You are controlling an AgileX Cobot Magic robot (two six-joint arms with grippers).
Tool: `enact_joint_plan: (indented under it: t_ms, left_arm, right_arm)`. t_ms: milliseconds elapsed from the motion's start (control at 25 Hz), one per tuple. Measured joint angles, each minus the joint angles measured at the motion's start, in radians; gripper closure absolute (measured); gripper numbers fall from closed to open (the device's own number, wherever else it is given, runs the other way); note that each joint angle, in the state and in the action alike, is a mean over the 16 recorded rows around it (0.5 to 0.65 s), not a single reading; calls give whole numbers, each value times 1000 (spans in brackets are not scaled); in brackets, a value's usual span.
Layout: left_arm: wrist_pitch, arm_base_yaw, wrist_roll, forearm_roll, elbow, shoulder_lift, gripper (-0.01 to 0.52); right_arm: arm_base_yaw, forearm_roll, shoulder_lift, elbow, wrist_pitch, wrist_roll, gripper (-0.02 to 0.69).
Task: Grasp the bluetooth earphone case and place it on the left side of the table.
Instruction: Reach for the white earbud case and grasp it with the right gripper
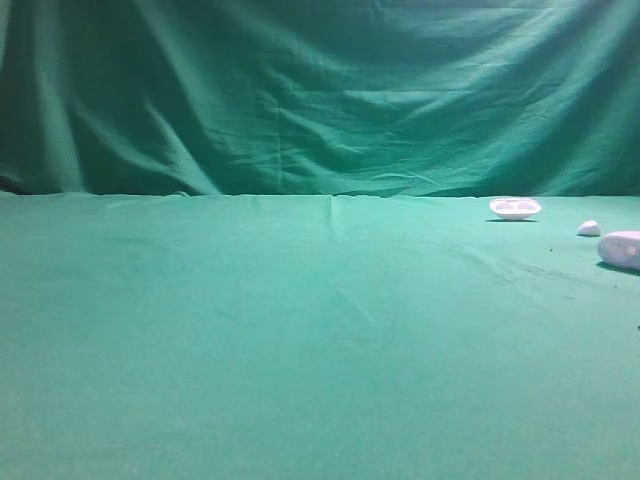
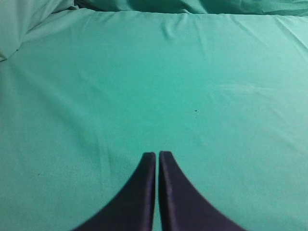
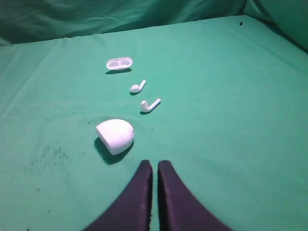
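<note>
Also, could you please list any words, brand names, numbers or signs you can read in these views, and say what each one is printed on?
There is no readable text in any view.
The bluetooth earphone case shows a plain white shell.
The shallow white tray and the two earbuds bear no visible marks.
The table cloth is unprinted green.

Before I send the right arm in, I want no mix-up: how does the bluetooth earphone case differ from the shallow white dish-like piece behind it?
The bluetooth earphone case is a closed, domed pebble; the dish-like piece is flatter and open, showing two hollows. The case looks larger and lies nearest the right gripper, just left of its tips; the dish lies farthest back, beyond two loose earbuds. Both are smooth white plastic resting on the table.
</note>
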Motion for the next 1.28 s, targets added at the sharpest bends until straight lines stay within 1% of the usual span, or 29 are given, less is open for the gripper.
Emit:
enact_joint_plan:
  t_ms: [520, 720, 880, 1120, 1200, 1280]
  left_arm:
    - [0, 0, 0, 0, 0, 0, 514]
    - [0, 0, 0, 0, 0, 0, 514]
    - [0, 0, 0, 0, 0, 0, 514]
    - [0, 0, 0, 0, 0, 0, 514]
    - [0, 0, 0, 0, 0, 0, 514]
    - [0, 0, 0, 0, 0, 0, 514]
  right_arm:
    - [0, -1, 0, 0, 0, 0, 665]
    - [0, -37, 0, 1, -22, 0, 665]
    - [0, -75, 0, 1, -110, 14, 665]
    - [0, -108, 0, -4, -325, 59, 665]
    - [0, -105, 3, -24, -354, 75, 665]
    - [0, -91, 14, -58, -350, 91, 665]
